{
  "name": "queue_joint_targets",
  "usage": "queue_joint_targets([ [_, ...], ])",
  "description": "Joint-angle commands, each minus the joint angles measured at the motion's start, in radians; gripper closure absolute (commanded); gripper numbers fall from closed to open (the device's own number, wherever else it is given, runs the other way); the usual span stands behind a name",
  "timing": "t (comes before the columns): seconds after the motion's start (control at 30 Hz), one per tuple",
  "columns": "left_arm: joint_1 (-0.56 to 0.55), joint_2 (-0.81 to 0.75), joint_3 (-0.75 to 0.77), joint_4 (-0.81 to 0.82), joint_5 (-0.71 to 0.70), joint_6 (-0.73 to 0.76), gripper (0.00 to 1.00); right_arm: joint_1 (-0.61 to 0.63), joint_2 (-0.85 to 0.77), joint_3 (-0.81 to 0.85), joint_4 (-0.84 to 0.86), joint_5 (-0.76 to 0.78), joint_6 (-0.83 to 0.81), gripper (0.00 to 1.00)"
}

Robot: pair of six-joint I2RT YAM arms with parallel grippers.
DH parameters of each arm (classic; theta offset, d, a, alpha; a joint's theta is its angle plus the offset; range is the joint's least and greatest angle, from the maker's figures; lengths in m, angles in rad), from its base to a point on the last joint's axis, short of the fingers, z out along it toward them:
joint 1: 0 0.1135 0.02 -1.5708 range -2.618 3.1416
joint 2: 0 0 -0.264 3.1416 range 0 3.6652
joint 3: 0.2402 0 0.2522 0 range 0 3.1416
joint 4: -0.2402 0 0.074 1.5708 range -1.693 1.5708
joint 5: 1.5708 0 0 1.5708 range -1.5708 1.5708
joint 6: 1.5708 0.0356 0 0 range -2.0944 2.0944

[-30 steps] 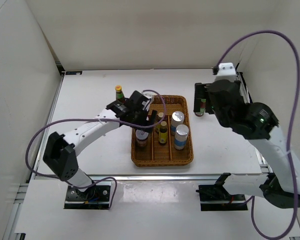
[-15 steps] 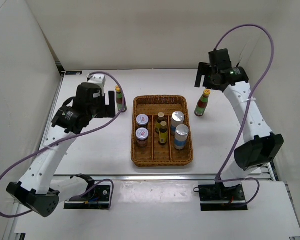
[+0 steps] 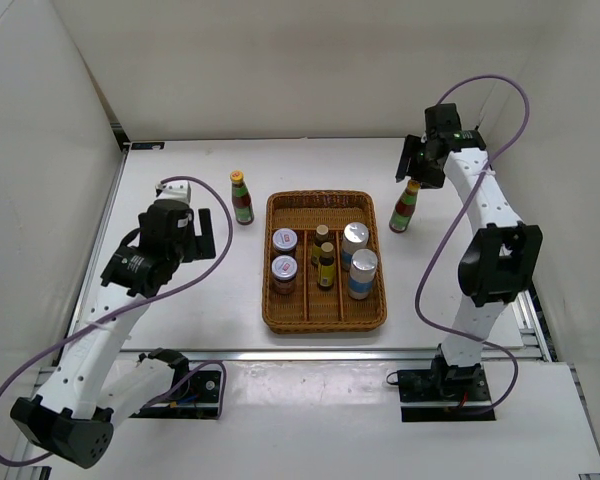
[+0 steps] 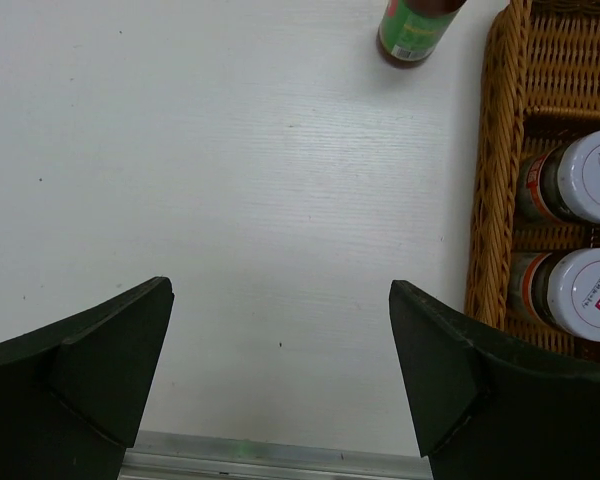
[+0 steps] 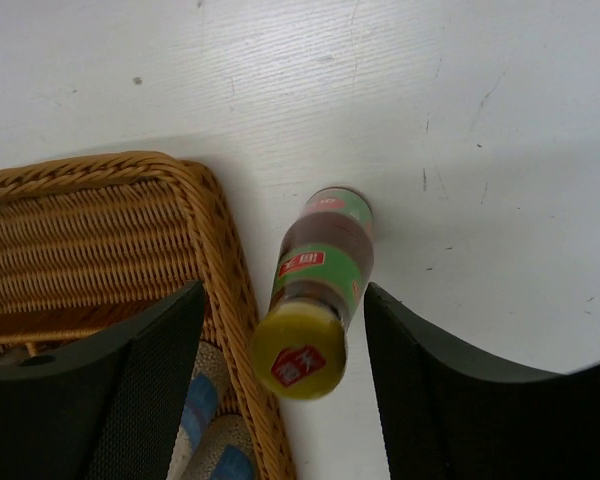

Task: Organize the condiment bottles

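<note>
Two tall yellow-capped bottles stand on the table outside the wicker tray (image 3: 325, 318). One bottle (image 3: 242, 197) is left of the tray, the other (image 3: 405, 207) is to its right. My right gripper (image 3: 412, 176) hangs over the right bottle (image 5: 318, 268). In the right wrist view its fingers (image 5: 165, 350) straddle the bottle's neck with a gap on each side. My left gripper (image 3: 212, 232) is wide open over bare table, nearer and left of the left bottle (image 4: 412, 28). Inside the tray stand two white-lidded jars (image 3: 284, 240), two tiny dark bottles (image 3: 326, 262) and two silver-topped cylinders (image 3: 363, 265).
The tray's woven wall (image 5: 215, 260) runs close beside the right bottle. White walls enclose the table on the left, back and right. A metal rail (image 4: 260, 455) marks the near table edge just below my left gripper (image 4: 280, 290).
My right gripper has come down around the right bottle and its jaws have narrowed. My left arm has drawn back from the tray to the near left, still open.
</note>
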Motion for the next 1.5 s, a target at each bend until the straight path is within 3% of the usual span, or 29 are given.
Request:
queue_joint_targets([
  [0.0, 0.004, -0.009, -0.015, 0.039, -0.026, -0.009, 0.0, -0.023, 0.015, 0.029, 0.024, -0.058, 0.004, 0.32],
  [0.13, 0.004, 0.0, -0.015, 0.039, -0.026, -0.009, 0.0, -0.023, 0.024, -0.008, 0.024, -0.058, 0.004, 0.42],
  [0.17, 0.004, 0.0, -0.015, 0.039, -0.026, -0.009, 0.0, -0.023, 0.024, -0.008, 0.024, -0.058, 0.004, 0.53],
  [0.27, 0.004, 0.0, -0.015, 0.039, -0.017, -0.009, 0.0, -0.023, 0.006, -0.032, 0.024, -0.047, 0.013, 0.69],
  [0.5, 0.004, 0.0, -0.015, 0.039, -0.017, -0.009, 0.0, -0.005, -0.059, -0.019, 0.006, 0.026, -0.01, 1.0],
  [1.1, 0.004, 0.009, -0.015, 0.039, -0.017, -0.009, 0.0, 0.106, -0.076, 0.377, -0.124, -0.001, -0.05, 1.0],
  [1.47, 0.004, 0.019, -0.015, 0.039, -0.017, -0.009, 0.0, 0.275, -0.016, 0.333, -0.003, -0.075, -0.07, 1.0],
])
